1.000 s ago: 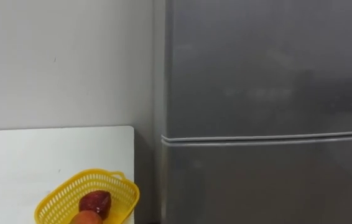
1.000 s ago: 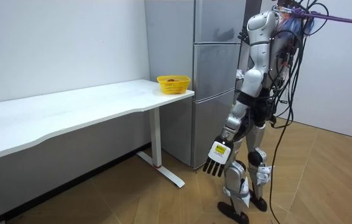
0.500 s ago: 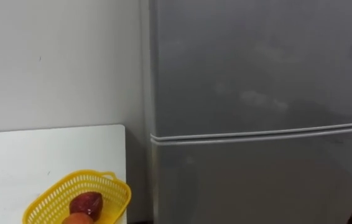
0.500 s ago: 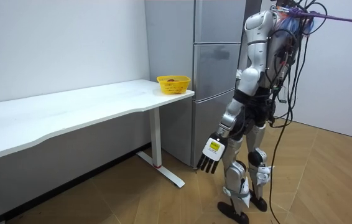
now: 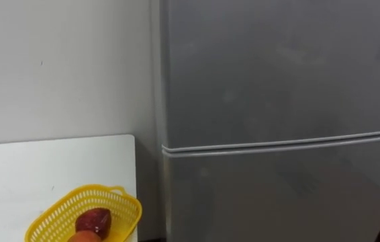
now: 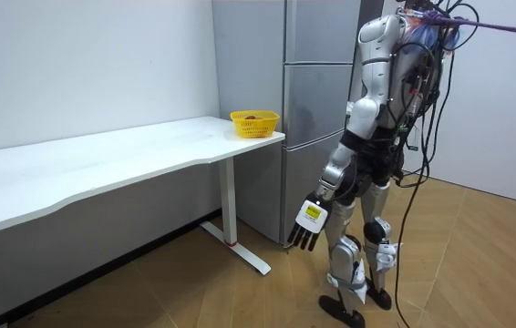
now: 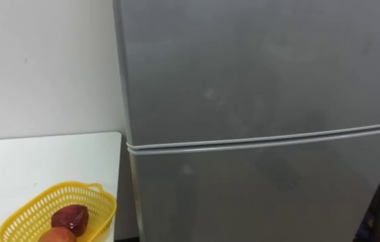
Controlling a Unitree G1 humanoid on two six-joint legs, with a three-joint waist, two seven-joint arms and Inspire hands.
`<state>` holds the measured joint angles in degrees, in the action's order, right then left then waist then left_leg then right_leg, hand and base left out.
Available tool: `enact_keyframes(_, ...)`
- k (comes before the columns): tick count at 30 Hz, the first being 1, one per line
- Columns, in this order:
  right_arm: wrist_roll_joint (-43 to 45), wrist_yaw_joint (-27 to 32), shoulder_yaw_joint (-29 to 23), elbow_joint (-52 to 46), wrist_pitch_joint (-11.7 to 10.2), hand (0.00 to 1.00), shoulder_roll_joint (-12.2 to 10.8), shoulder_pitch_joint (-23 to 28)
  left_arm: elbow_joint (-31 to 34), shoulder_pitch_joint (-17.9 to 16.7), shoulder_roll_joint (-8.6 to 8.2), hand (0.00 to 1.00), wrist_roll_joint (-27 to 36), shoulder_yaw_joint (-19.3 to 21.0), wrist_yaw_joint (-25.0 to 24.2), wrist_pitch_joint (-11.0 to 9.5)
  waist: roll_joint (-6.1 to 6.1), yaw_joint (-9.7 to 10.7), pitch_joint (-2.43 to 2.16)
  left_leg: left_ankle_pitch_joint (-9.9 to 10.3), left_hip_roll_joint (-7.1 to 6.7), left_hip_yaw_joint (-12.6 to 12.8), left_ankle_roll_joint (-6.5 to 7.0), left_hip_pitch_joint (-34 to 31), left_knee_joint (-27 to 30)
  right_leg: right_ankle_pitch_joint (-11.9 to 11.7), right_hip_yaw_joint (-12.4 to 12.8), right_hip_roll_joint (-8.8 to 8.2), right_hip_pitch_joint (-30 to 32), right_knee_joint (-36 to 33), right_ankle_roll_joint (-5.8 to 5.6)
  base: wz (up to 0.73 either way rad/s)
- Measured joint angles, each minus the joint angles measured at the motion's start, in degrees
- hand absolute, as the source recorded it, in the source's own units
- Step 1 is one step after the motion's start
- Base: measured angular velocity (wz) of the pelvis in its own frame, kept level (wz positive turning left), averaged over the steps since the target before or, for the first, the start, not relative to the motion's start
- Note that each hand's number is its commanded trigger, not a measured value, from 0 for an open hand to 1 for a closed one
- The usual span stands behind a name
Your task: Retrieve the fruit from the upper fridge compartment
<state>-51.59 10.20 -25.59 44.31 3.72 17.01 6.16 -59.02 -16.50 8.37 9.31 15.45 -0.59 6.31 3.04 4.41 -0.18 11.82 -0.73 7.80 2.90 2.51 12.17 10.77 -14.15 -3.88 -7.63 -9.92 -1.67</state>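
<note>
Against the white wall (image 5: 56, 67) the tall grey three-door fridge (image 6: 304, 137) stands closed, its upper door (image 5: 277, 67) ahead of and well above the left hand (image 6: 307, 224), which hangs straight-fingered, empty.

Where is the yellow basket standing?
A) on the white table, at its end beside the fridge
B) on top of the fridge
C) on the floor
A: the yellow basket rests on the white table, at the end next to the closed fridge.
</note>
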Motion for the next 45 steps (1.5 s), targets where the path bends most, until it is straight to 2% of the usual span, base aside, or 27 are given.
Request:
enact_keyframes(2, 4.3, -0.5, 0.9, 4.5, 0.1, 0.00, -1.5, 0.0, 0.0, 0.0, -0.21, 0.00, 0.0, -0.1, -0.2, 0.0, -0.08, -0.1, -0.01, 0.0, 0.00, 0.0, 0.00, 0.0, 0.0, 0.0, 0.0, 0.00, 0.1, 0.0, 0.00, 0.00)
enact_keyframes(5, 5.3, -2.1, 2.0, 9.4, 0.2, 0.00, -2.1, 0.0, 0.0, 0.0, -0.18, 0.00, 0.0, 0.0, -0.6, 0.0, -0.23, -0.3, 0.00, 0.0, -0.01, 0.0, 0.01, -0.1, 0.0, 0.0, 0.0, -0.01, 0.2, 0.0, 0.00, 0.00)
enact_keyframes(9, 7.4, -4.1, 2.3, 12.8, 0.5, 0.00, -2.1, -0.1, -0.5, 0.1, -0.20, 0.00, 0.1, 0.0, -1.6, -0.5, -0.60, -0.4, 0.07, 0.0, -0.01, 0.0, 0.01, -0.1, 0.0, 0.0, 0.0, -0.01, 0.3, 0.0, 0.00, 0.00)
enact_keyframes(12, 12.5, -5.4, 4.8, 16.5, 0.4, 0.00, -2.2, -0.2, -3.0, 1.1, -0.39, 0.00, 0.1, -0.1, -1.8, -1.6, -0.54, -0.6, 0.02, 0.0, -0.02, -0.2, 0.01, -0.2, 0.1, 0.0, -0.2, 0.00, 0.2, 0.0, 0.00, 0.03)
enact_keyframes(16, 18.0, -6.8, 7.0, 21.0, 0.6, 0.00, -3.3, -0.1, -4.3, 1.5, -0.58, 0.00, 0.2, -0.1, -2.2, -1.8, -0.36, -1.7, -0.08, 0.0, -0.02, -0.2, 0.01, -0.3, 0.2, 0.0, -0.3, 0.00, 0.3, 0.0, 0.00, 0.00)
enact_keyframes(26, 26.9, -13.0, 10.3, 27.4, 1.2, 0.00, -4.6, -0.3, -5.5, 2.0, -0.59, 0.00, 0.0, 0.1, -3.7, -1.9, -0.48, -3.2, 0.15, 0.1, -0.05, -0.5, 0.03, 0.1, 0.6, 0.0, -0.4, -0.02, -0.6, 0.3, -0.01, 0.01)
enact_keyframes(32, 28.5, -15.3, 11.4, 29.4, 1.3, 0.00, -6.0, -0.2, -5.5, 1.8, -0.57, 0.00, 0.1, 0.1, -5.0, -2.0, -0.72, -3.5, 0.19, 0.1, -0.06, -0.5, 0.03, 0.1, 0.9, 0.2, -0.3, -0.03, -0.4, 0.9, 0.03, 0.00)
enact_keyframes(39, 29.7, -17.5, 15.8, 29.9, 1.4, 0.00, -6.2, -0.1, -5.5, 1.4, -0.47, 0.00, 0.1, -0.1, -5.2, -1.9, -0.71, -3.5, 0.15, 0.1, -0.10, -0.6, 0.04, 0.0, 0.7, 0.2, -0.3, 0.05, -0.5, 1.2, 0.02, 0.00)
enact_keyframes(41, 32.7, -18.4, 17.7, 30.0, 1.4, 0.00, -6.2, 0.1, -5.8, 2.1, -0.42, 0.00, -0.1, 0.0, -5.2, -1.6, -0.75, -3.6, 0.13, 0.2, -0.12, -0.7, -0.02, 0.0, 0.6, 0.2, -0.3, 0.06, -0.5, 1.3, 0.02, 0.00)
enact_keyframes(45, 34.4, -19.6, 17.9, 30.0, 1.3, 0.00, -6.2, 0.3, -6.3, 2.5, -0.34, 0.00, 0.0, -0.1, -5.1, -1.5, -0.77, -3.7, 0.14, 0.2, -0.13, -0.7, -0.07, 0.0, 0.6, 0.2, -0.4, 0.06, -0.6, 1.3, 0.02, 0.00)
